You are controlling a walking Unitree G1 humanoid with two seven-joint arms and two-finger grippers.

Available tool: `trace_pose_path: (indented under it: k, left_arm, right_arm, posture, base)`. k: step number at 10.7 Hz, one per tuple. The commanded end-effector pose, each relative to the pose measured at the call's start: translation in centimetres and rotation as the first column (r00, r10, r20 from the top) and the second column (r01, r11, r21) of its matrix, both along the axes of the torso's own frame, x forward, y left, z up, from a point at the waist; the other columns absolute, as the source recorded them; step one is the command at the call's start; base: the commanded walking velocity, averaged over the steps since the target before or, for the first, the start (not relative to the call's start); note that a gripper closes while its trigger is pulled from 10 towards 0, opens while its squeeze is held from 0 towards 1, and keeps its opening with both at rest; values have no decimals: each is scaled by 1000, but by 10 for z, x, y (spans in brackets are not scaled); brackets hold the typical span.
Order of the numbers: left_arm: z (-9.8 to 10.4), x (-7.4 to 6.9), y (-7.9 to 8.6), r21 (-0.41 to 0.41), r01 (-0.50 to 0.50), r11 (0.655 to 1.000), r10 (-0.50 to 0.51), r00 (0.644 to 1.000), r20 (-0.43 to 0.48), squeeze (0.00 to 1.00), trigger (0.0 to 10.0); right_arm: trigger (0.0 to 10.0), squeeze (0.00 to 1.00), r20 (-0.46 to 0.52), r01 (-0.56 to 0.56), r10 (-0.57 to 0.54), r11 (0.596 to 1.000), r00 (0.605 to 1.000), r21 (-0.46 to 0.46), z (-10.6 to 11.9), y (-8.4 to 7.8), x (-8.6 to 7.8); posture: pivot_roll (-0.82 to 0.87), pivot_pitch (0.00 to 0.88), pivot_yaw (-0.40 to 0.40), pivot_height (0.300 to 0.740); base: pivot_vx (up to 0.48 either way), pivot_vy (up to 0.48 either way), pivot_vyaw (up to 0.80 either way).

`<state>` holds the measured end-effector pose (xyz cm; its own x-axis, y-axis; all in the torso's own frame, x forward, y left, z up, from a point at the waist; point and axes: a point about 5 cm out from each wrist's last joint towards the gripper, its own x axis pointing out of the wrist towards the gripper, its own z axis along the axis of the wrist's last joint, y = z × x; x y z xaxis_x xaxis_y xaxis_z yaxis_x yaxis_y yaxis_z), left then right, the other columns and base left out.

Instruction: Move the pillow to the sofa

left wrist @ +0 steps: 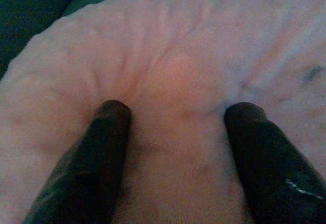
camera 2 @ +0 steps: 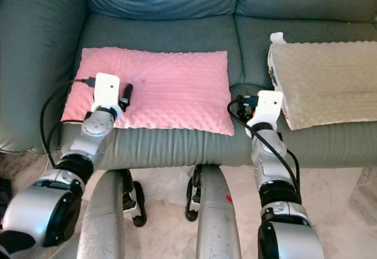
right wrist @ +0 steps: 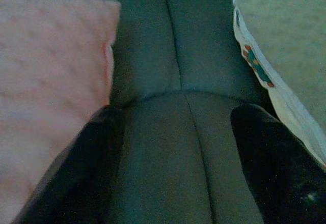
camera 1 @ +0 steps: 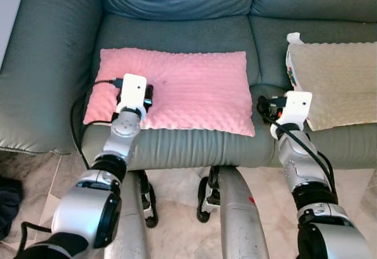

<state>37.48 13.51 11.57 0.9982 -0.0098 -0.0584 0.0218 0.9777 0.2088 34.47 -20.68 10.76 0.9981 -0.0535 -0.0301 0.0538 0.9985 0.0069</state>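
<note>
On the grey sofa (camera 1: 177, 41) seat, the pink pillow (camera 1: 182, 91) is lying flat, the left gripper (left wrist: 175, 117) pressing its spread fingers into the near-left corner, seemingly letting go, while the right gripper (right wrist: 178, 132) is hovering open just beside the pillow's right edge.

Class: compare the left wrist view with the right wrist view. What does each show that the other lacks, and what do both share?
Left wrist view alone: the left gripper, open, its black fingers pressing into the fabric. Right wrist view alone: the open right gripper over the grey-green leather sofa's seat seam, and a beige dimpled pillow with coloured edge trim. Shared: the pink dimpled fleece pillow.
</note>
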Motion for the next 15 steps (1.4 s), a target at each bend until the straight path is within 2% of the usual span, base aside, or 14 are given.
trace_pose_path:
  k: [1,2,4,6,7,9,12,14,15]
  left_arm:
    - [-18,-9,5,-4,-34,999,33,998,-61,1000,10000]
    - [-18,-10,4,-2,-24,1000,24,998,-49,1000,10000]
    - [-19,-11,4,11,-11,1000,11,999,-33,1000,10000]
    - [-9,-13,6,-55,-8,998,12,998,69,1000,10000]
    - [-4,-13,7,-62,-23,998,29,993,111,1000,10000]
    - [-5,-14,8,-111,-16,994,27,994,106,1000,10000]
    - [-7,-26,11,-139,37,990,-16,989,147,1000,10000]
    - [-5,-37,24,-82,75,994,-58,979,196,1000,10000]
    - [-7,-46,33,-36,86,996,-77,978,192,365,10000]
  right_arm:
    - [10000,1000,-15,2,-2,1000,1000,-3,-8,2,-6]
    - [10000,1000,18,3,-3,1000,1000,-12,-4,5,-7]
    - [10000,1000,22,4,-4,1000,1000,-8,-6,8,-9]
    - [10000,1000,64,6,-7,1000,998,20,-1,17,-12]
    - [10000,1000,80,6,-7,1000,997,17,-1,21,-15]
    - [10000,1000,76,-13,12,1000,997,20,-4,27,-21]
    - [10000,1000,55,-29,28,999,998,30,-13,37,-31]
    - [10000,1000,48,-60,59,997,997,37,-18,44,-41]
    - [10000,1000,34,-84,83,996,996,28,-22,47,-49]
  posture:
    - [-108,364,-39,628]
    - [-109,338,-36,628]
    - [-108,297,-35,628]
    - [-112,255,-35,628]
    - [-109,220,-35,628]
    - [-115,179,-41,628]
    - [-122,110,-23,628]
    - [-110,93,-21,628]
    - [-100,84,-28,628]
  base:
    - [0,0,0]
    - [0,0,0]
    - [0,0,0]
    - [0,0,0]
    - [0,0,0]
    - [0,0,0]
    - [0,0,0]
    - [0,0,0]
    - [0,0,0]
